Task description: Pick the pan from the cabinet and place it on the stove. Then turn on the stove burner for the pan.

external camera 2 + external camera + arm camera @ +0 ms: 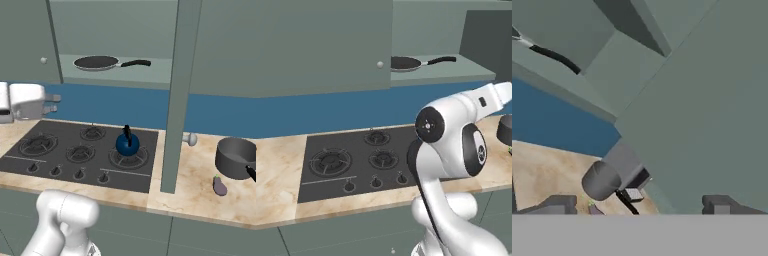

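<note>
The black pan (404,63) (97,62) lies flat on the shelf of the open cabinet (321,45), its handle (557,57) pointing right. The cabinet's right door (177,95) is swung out and seen edge-on; the left door is shut. My gripper (54,104) (637,206) is open and holds nothing. It hangs below the shelf at the height of the blue wall, well apart from the pan. The black stove (316,192) (65,135) lies on the counter, with its large left burner (331,161) (37,145) bare.
A blue kettle (127,142) stands on the stove's right burner. On the counter to the right are a dark-grey pot (235,157) (504,129) (601,180) and a small eggplant (219,186). The open door juts out over the counter.
</note>
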You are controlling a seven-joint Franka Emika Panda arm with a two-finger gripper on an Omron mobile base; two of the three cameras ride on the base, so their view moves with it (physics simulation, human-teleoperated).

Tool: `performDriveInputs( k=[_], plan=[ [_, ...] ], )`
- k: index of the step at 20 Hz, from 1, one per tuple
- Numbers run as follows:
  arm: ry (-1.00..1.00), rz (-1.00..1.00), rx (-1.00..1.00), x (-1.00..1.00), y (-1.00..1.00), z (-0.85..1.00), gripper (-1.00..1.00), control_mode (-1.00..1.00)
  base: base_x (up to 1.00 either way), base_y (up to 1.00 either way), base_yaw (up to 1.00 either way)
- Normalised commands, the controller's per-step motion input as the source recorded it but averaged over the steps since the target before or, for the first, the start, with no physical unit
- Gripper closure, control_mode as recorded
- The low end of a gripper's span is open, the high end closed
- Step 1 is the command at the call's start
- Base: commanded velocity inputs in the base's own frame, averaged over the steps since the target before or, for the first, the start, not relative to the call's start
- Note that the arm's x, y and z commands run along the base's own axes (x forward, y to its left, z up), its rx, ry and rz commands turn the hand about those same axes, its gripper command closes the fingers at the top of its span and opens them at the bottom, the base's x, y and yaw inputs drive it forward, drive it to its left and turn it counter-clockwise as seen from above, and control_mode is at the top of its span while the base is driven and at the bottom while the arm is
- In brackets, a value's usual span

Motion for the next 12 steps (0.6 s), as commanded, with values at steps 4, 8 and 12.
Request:
performDriveInputs(
  k=[4, 8, 12],
  plan=[
    [-0.12, 0.33, 0.05, 0.38, 0.84, 0.08, -1.00, -1.00, 0.00, 0.00, 0.00],
    [-0.10, 0.35, 0.07, 0.37, 0.73, 0.07, -1.00, -1.00, 0.00, 0.00, 0.00],
    [-0.06, 0.36, 0.08, 0.36, 0.58, 0.02, -1.00, -1.00, 0.00, 0.00, 0.00]
  ],
)
